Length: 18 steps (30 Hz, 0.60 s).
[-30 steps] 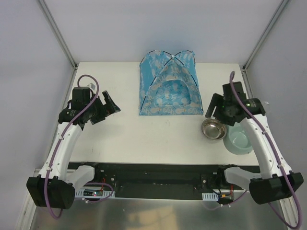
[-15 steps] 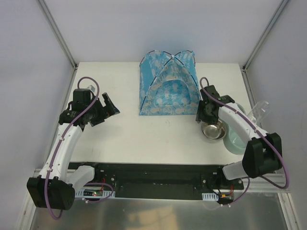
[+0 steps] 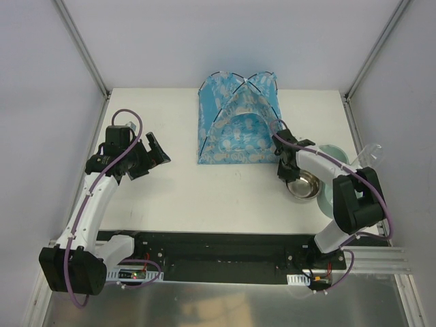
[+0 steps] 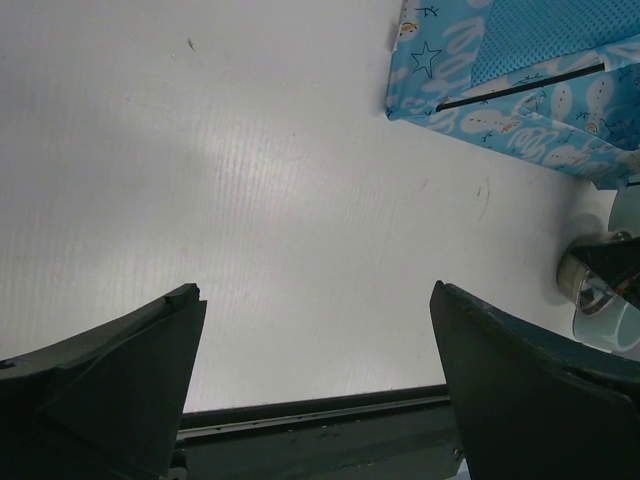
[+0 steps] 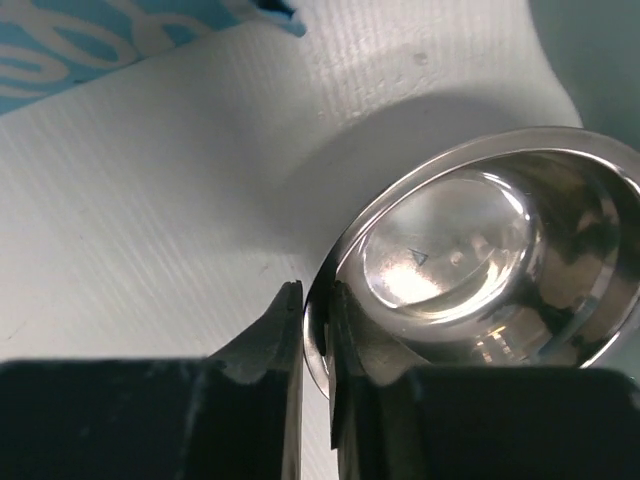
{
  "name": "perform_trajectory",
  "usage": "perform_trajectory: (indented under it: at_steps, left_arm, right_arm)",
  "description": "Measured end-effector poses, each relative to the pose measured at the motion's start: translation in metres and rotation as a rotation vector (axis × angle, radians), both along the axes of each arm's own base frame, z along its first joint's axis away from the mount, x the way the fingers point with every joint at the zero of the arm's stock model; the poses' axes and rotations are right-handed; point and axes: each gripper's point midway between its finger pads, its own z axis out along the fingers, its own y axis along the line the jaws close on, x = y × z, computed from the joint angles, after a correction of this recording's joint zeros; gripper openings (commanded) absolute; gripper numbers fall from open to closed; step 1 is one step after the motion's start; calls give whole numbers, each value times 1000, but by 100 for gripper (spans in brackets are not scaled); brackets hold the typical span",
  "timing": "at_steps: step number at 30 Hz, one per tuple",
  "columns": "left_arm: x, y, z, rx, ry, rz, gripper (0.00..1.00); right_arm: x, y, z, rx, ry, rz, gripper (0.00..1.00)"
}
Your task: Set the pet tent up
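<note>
The pet tent [image 3: 240, 122] stands upright at the back middle of the table, blue with pale print, black crossed poles and its arched doorway facing the arms. It also shows in the left wrist view [image 4: 510, 80], and one corner shows in the right wrist view [image 5: 90, 40]. My right gripper [image 3: 285, 172] is just in front of the tent's front right corner. There its jaws [image 5: 317, 295] pinch the near rim of a steel bowl [image 5: 470, 250], one finger inside and one outside. My left gripper [image 3: 160, 151] hovers wide open over bare table [image 4: 315, 290], left of the tent.
The steel bowl [image 3: 304, 184] sits partly against a pale green bowl [image 3: 334, 155] near the table's right edge. A clear plastic piece [image 3: 371, 151] lies beyond them. The table's front edge and black rail [image 4: 320, 425] show between the jaws in the left wrist view.
The right arm has swung left and down from above the bowls to the steel bowl's left rim, and its jaws have closed on that rim. The left arm has barely moved.
</note>
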Motion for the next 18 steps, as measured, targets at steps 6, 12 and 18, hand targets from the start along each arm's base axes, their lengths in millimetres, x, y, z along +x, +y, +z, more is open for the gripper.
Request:
perform_trajectory:
  at_steps: [6,12,18]
  left_arm:
    - [1,0,-3,2,10,0,99]
    - [1,0,-3,2,14,0,99]
    - [1,0,-3,2,14,1,99]
  right_arm:
    - [5,-11,10,-68,-38,-25,0]
    - [19,-11,50,-70,-113,-42,0]
    - [52,-7,140,-18,-348,-81,0]
